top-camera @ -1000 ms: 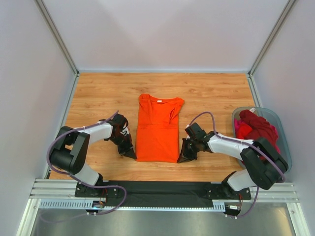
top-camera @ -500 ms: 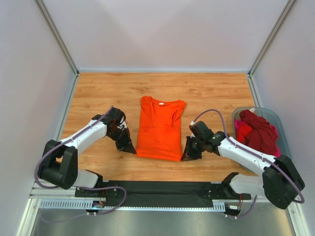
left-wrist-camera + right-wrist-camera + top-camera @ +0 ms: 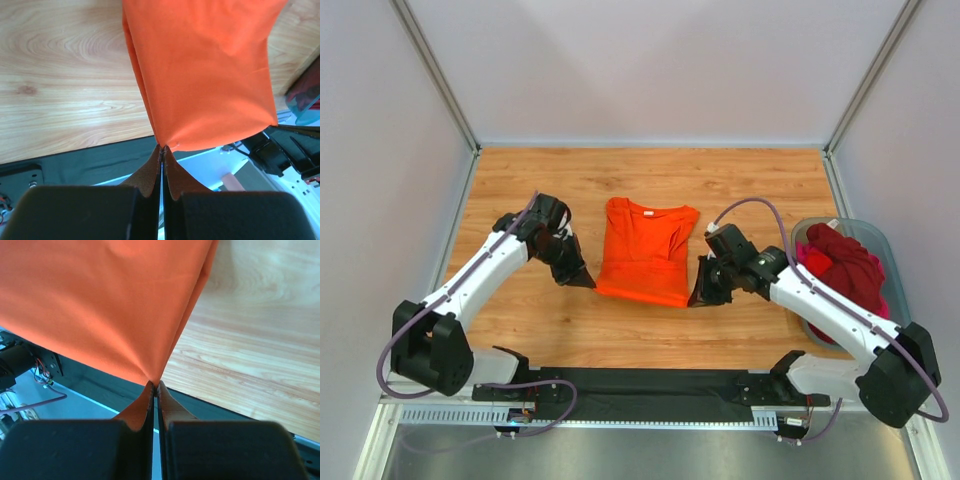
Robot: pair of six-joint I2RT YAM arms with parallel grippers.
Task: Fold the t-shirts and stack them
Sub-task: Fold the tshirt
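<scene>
Shirt: we see the orange t-shirt [image 3: 645, 262] mid-table, neck toward the far edge, sides folded in, near hem raised off the wood.
Left gripper: our left gripper [image 3: 162, 152] is pinched tight on the near-left hem corner.
Right gripper: our right gripper [image 3: 155, 387] is clamped on the near-right hem corner.
Waiting pile: the dark red and pink t-shirts [image 3: 842, 262] sit heaped in the tub [image 3: 902, 305] at the right.
Handling: we judge the cloth light, soft and limp (it sags between the corners), likely to drag on the table [image 3: 540, 180].
Hold: the hem corners suit us; keeping them level should land the fold square.
</scene>
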